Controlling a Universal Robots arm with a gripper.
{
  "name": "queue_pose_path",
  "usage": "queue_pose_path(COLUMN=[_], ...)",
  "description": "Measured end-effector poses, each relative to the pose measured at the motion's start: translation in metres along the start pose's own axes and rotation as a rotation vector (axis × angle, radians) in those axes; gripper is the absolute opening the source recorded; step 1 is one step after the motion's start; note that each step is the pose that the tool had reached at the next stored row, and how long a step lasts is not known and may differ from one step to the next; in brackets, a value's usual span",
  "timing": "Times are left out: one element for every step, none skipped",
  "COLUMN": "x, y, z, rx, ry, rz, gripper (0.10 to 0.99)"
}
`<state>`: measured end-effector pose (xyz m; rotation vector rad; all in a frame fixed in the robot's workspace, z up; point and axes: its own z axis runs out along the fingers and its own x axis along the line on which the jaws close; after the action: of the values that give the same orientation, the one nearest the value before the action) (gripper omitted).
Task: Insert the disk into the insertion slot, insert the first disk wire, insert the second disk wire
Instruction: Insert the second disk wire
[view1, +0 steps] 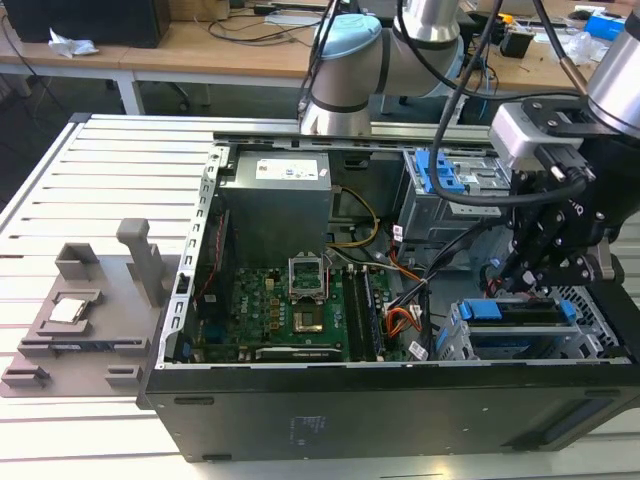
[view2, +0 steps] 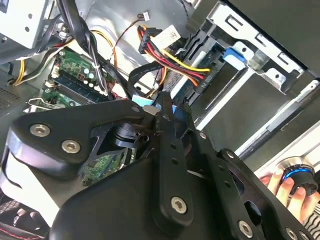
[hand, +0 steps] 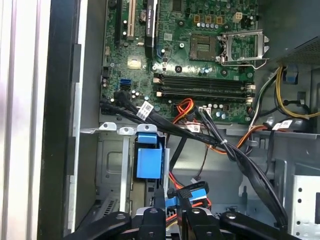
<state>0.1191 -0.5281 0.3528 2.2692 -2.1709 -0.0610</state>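
The disk (view1: 520, 312), silver in a bright blue carrier, sits inside the insertion slot (view1: 590, 345), a perforated metal cage at the case's corner on the exterior view's right. In the first wrist view the carrier's blue end (hand: 150, 160) shows in the cage (hand: 112, 165). My gripper (view1: 520, 285) hangs just above the cage's inner end. Its fingers are shut on the small blue connector (hand: 192, 192) of a disk wire, next to the carrier's end. In the second wrist view the gripper (view2: 161, 107) pinches that blue connector (view2: 150, 109).
A red, yellow and black wire bundle (view2: 175, 62) crosses close to the fingers. Beside the cage lie the motherboard (view1: 290, 310) and power supply (view1: 275, 195). A second cage with a blue latch (view1: 440, 175) stands behind. A person's hand (view2: 290, 185) rests on a knob.
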Motion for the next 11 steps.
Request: queue_pose_path(x=[-0.0008,-0.0018,-0.0038,-0.0059,-0.0078,-0.0104,-0.0124,-0.0153,-0.0175,-0.0191,-0.0231], y=[0.0007,0.0013,0.0017,0.0018,0.0019,0.0021,0.0021,0.0022,0.0024,0.0026,0.0036], z=[0.0001,0.0002,0.0002,0.0003,0.0003,0.0003,0.0004,0.0005,0.0006,0.0007,0.0008], rx=[0.000,0.000,0.000,0.000,0.000,0.000,0.000,0.000,0.000,0.000,-0.001], ry=[-0.0005,-0.0010,-0.0009,-0.0010,-0.0008,-0.0007,-0.0007,-0.0009,-0.0011,-0.0012,-0.0018], rz=[-0.001,-0.003,-0.005,-0.007,-0.009,-0.011,-0.013,-0.016,-0.018,-0.019,-0.022], gripper=[0.239,0.239,0.239,0.239,0.239,0.239,0.239,0.239,0.239,0.239,0.239])
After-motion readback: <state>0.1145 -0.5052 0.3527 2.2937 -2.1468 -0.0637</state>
